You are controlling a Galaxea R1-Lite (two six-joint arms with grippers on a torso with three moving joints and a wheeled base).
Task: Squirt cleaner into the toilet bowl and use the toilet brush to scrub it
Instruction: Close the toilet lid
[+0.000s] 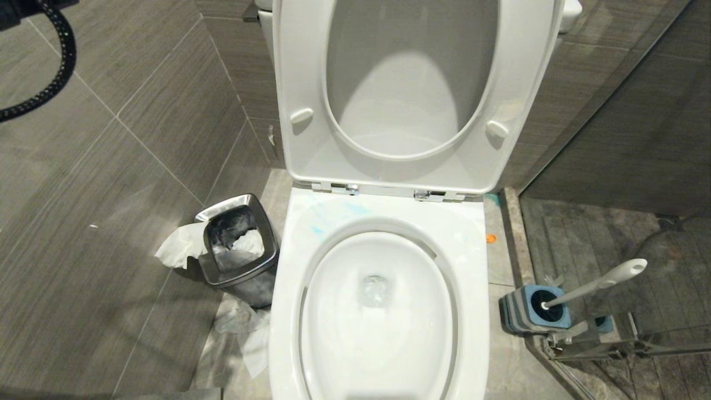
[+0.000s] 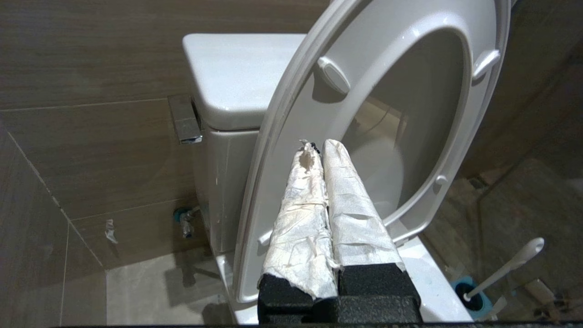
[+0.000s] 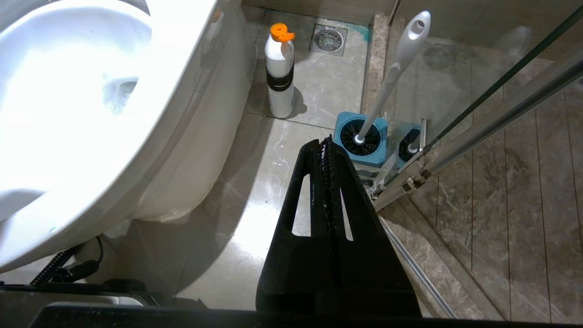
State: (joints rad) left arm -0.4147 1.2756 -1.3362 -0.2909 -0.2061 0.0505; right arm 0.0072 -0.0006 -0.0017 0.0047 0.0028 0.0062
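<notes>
The white toilet bowl (image 1: 472,266) stands straight ahead with its seat and lid (image 1: 300,72) raised against the cistern. Pale blue smears of cleaner (image 1: 319,229) mark the back left of the rim. The toilet brush (image 1: 602,282) leans in its blue-and-grey holder (image 1: 519,314) on the floor to the right. My left gripper (image 2: 317,146), its fingers wrapped in white paper, is shut and empty in front of the raised seat (image 2: 291,114). My right gripper (image 3: 324,140) is shut and empty, low over the floor, pointing at the brush (image 3: 391,73) in its holder (image 3: 362,157).
A white bottle with an orange cap (image 3: 279,73) stands on the floor beside the toilet (image 3: 191,114), near a floor drain (image 3: 329,38). A steel waste bin (image 1: 239,250) with tissue sits left of the bowl. A glass shower door (image 3: 501,91) borders the brush holder.
</notes>
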